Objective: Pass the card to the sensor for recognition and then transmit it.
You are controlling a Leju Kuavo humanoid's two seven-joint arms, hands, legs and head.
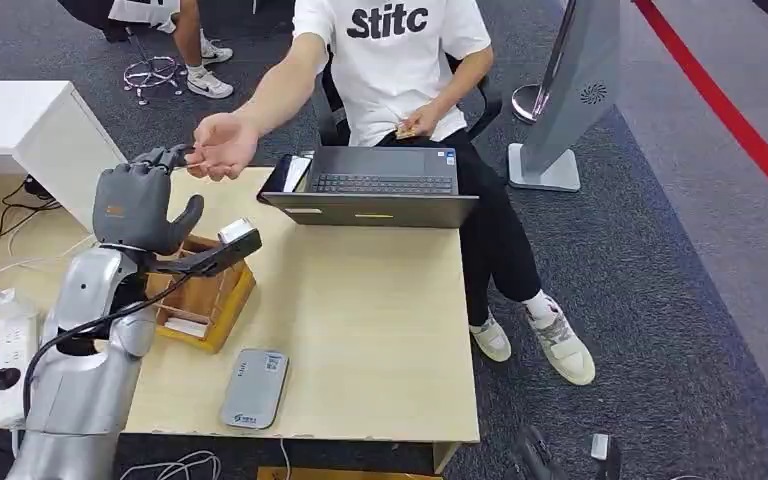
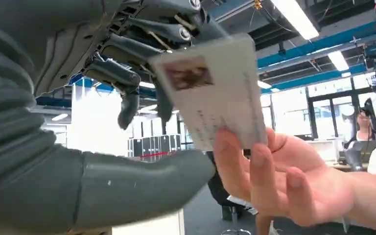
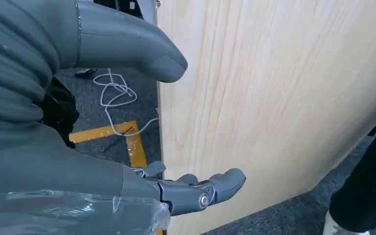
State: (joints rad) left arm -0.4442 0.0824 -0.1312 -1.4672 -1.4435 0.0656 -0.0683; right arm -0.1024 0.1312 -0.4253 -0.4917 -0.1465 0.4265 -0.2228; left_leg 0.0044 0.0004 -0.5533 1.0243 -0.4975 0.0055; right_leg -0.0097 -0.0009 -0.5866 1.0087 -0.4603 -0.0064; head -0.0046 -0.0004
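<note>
I am holding the card [image 2: 210,93] in my left hand's fingers [image 2: 127,78] at the person's hand [image 2: 293,181] (handover unfinished); right hand [image 3: 186,188] hanging loosely apart beside the worktop [image 3: 274,98].

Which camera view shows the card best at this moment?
The left wrist view shows it best: the card is close, between the left hand fingers and the person's hand, with its photo and print visible. In the head view it shows only edge-on. The right wrist view looks along the table.
</note>
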